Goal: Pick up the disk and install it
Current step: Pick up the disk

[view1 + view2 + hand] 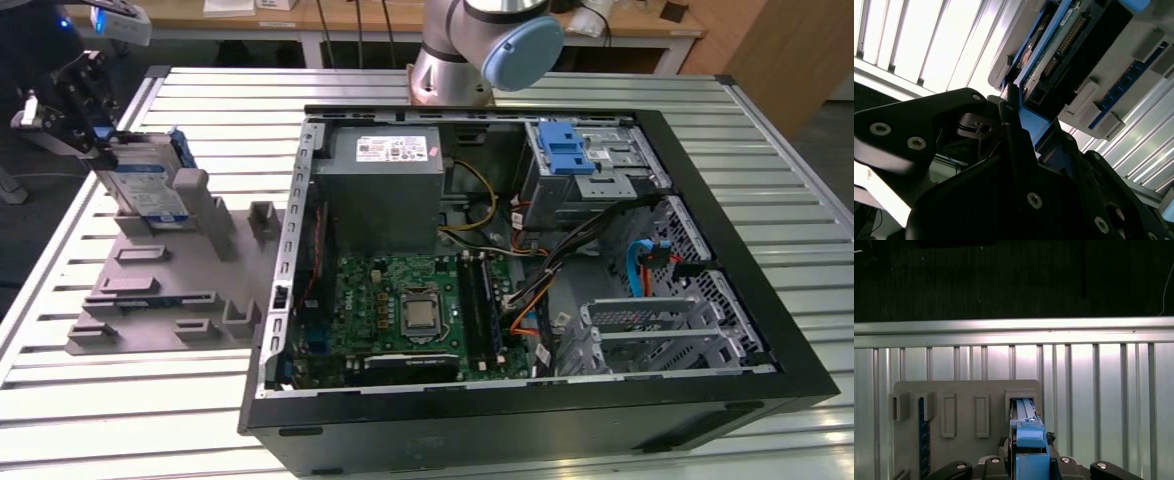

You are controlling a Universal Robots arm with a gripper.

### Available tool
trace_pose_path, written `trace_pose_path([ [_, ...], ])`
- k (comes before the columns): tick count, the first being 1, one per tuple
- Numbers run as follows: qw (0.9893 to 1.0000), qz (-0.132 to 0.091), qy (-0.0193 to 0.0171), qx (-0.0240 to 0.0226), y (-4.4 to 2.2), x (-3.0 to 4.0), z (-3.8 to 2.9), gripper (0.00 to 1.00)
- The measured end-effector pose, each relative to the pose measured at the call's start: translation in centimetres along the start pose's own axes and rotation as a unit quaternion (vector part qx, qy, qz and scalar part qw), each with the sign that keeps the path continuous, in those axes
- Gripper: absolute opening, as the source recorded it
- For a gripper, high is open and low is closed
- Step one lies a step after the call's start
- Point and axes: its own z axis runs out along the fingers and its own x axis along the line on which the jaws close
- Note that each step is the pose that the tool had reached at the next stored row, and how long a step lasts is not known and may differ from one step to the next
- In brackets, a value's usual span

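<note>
The disk (144, 186), silver with a blue-and-white label and a blue bracket, stands on edge in a slot of the grey holder plate (160, 290) at the exterior view's left. My gripper (104, 140) is on the disk's upper end, shut on the blue bracket. In the first wrist view the disk (1026, 432) runs edge-on from the holder's slot to my gripper (1030, 462). The second wrist view shows the black fingers (1014, 130) pressed against the bracket, with the disk (1064, 40) beyond them.
An open black computer case (694, 200) lies right of the holder. Inside it are a grey power supply (387, 190), a green mainboard (414, 310) and a silver drive cage with a blue latch (567, 150). The arm's base (467, 60) stands behind the case on the slatted table (134, 400).
</note>
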Motion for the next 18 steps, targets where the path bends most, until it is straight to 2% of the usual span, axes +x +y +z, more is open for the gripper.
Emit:
trace_pose_path([
  [18,1.0,0.0,0.0,0.0,0.0,0.0,-0.61,0.36],
])
